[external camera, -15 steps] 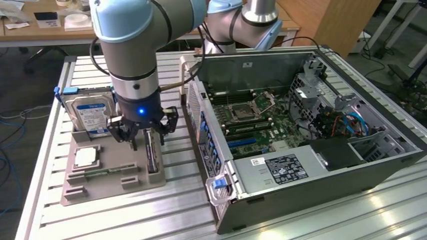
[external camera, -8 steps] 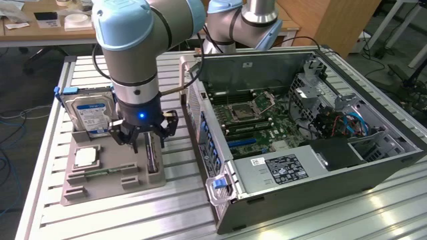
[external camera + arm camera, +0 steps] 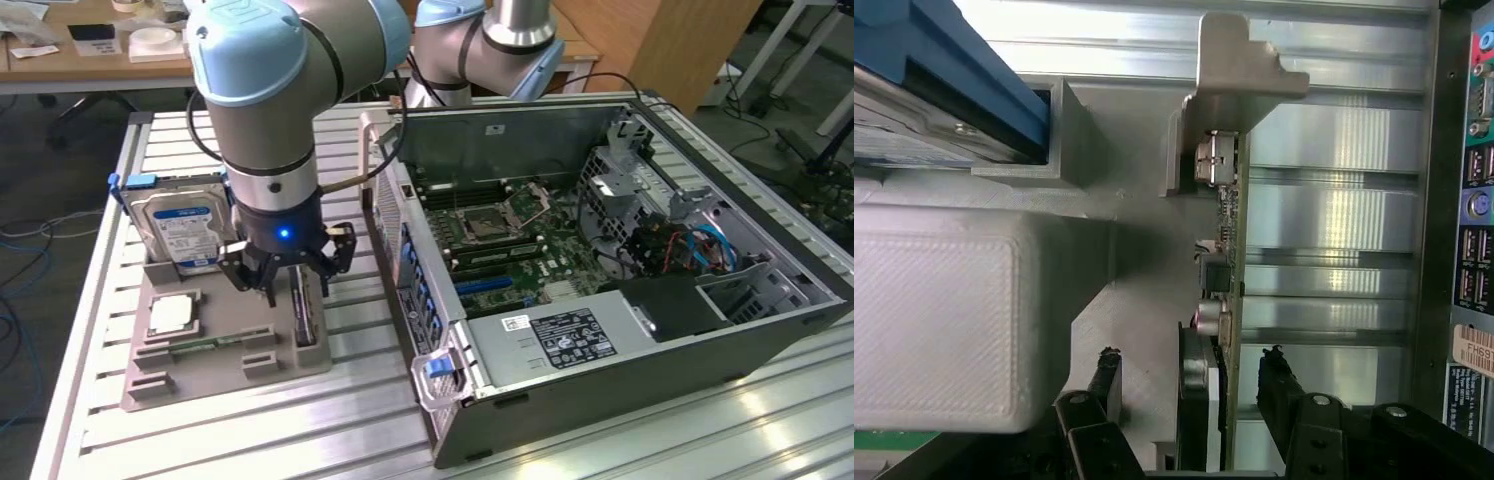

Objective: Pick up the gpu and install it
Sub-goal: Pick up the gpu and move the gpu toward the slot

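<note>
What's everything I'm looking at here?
gpu: one, black with greenish edge, upright in the grey holder.
hard drive: one, silver with blue label, standing in the holder.
processor chip: one, silvery, flat in the holder.
holder: one, grey, on the table, exterior view's left.
computer case: one, dark, open, exterior view's right.
table: one, silvery slatted metal.
arm: one, grey and pale blue, above the holder.
end effector: one, black, open, straddling the gpu.
</note>
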Motion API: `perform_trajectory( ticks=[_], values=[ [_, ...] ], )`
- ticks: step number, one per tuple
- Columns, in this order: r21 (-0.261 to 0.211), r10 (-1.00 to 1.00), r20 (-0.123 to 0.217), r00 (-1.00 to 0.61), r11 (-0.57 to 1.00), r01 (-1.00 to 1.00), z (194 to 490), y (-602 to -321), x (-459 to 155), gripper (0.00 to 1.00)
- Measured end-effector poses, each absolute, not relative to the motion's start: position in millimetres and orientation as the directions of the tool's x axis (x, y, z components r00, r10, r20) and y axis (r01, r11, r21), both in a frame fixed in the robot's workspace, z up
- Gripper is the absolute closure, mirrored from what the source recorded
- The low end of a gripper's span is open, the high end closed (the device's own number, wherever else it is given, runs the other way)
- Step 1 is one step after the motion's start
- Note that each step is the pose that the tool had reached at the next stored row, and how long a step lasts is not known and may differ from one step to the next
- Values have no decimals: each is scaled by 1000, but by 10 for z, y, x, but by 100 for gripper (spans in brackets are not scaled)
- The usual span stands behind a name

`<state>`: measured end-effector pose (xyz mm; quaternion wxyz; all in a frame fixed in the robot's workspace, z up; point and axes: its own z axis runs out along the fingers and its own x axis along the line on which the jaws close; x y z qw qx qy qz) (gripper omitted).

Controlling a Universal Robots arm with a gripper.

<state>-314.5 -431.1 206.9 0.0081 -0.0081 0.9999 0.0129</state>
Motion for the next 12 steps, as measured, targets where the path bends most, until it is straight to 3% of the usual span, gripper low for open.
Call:
perform_trajectory(
  ticks=[12],
  values=[
    [26, -16, -16, -1000, 1000, -16, 2050, -4351, -3146, 34]
  ],
)
